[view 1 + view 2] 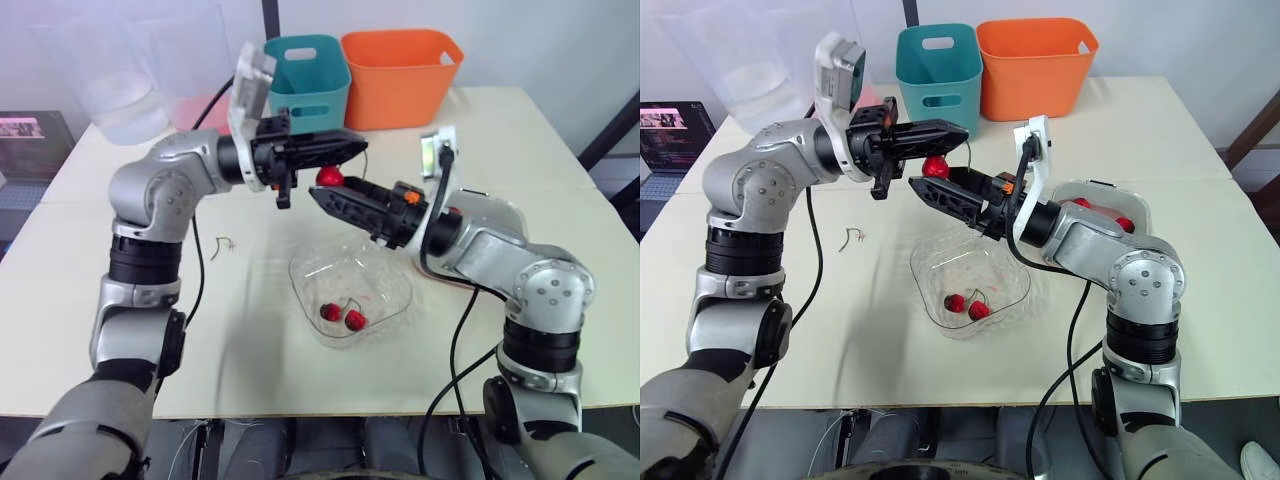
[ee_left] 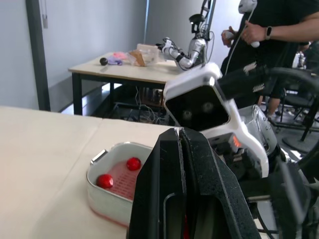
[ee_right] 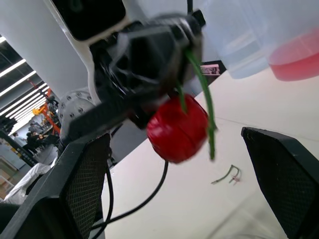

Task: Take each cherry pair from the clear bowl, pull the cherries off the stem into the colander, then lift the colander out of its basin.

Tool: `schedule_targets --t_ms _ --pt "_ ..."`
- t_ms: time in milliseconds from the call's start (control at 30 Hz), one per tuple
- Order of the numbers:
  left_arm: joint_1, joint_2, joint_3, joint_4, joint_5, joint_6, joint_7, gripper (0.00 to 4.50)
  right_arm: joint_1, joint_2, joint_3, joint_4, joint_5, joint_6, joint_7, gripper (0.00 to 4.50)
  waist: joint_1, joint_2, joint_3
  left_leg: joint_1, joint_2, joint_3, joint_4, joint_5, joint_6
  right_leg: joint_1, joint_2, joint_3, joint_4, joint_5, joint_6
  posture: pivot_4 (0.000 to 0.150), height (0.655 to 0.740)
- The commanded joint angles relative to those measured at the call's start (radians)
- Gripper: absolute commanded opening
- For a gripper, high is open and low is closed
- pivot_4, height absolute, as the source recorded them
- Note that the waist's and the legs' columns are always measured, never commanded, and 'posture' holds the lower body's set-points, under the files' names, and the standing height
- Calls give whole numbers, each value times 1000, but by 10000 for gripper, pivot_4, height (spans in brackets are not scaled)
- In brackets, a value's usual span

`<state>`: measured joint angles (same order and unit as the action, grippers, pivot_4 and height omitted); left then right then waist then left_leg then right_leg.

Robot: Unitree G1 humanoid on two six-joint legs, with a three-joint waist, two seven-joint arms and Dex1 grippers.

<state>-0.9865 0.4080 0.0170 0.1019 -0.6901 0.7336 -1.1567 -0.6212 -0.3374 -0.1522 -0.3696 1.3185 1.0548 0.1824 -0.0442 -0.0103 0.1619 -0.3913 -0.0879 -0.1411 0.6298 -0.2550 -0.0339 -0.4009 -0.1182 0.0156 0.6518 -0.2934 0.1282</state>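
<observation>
The left gripper (image 1: 352,146) is clamped on the green stem of a cherry (image 1: 330,177), which hangs just under its fingertips, above the table (image 1: 250,340) and behind the clear bowl (image 1: 392,298). The right gripper (image 1: 325,198) reaches in with its fingers spread wide, the cherry between them and touching neither. A second cherry pair (image 1: 343,317) lies in the bowl, and further right sits the colander (image 2: 119,174) with two cherries, with bare tabletop around it

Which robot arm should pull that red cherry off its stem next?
Right, probably. The left gripper is shut on the thin green stem, with the round red cherry hanging below. The right gripper is open, its fingers either side of that cherry.
</observation>
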Motion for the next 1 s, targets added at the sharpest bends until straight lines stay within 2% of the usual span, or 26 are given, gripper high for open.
schedule_targets --t_ms 33,333,433,633,1000 --pt "-2 -1 9 -41 -25 0 -3 0 -28 9 8 -18 10 -33 -5 44574 0 0 0 0 0 0 0 0 0 0 0 0 0 0 0 1500 7400" --pt "0 -6 7 -49 -26 7 -3 0 -34 5 32 -4 0 -50 2 44574 0 0 0 0 0 0 0 0 0 0 0 0 0 0 0 1500 7400" --pt "3 -4 4 -54 -25 9 -4 0 -34 12 35 2 -2 -57 -3 37357 0 0 0 0 0 0 0 0 0 0 0 0 0 0 0 1500 7400" --pt "-2 -2 9 -52 -23 13 -1 0 -30 7 44 -1 -10 -58 0 8085 0 0 0 0 0 0 0 0 0 0 0 0 0 0 0 1500 7400" --pt "-39 1 20 -16 -10 -5 -6 0 37 -57 83 -42 -49 -37 61 8085 0 0 0 0 0 0 0 0 0 0 0 0 0 0 0 1500 7400"
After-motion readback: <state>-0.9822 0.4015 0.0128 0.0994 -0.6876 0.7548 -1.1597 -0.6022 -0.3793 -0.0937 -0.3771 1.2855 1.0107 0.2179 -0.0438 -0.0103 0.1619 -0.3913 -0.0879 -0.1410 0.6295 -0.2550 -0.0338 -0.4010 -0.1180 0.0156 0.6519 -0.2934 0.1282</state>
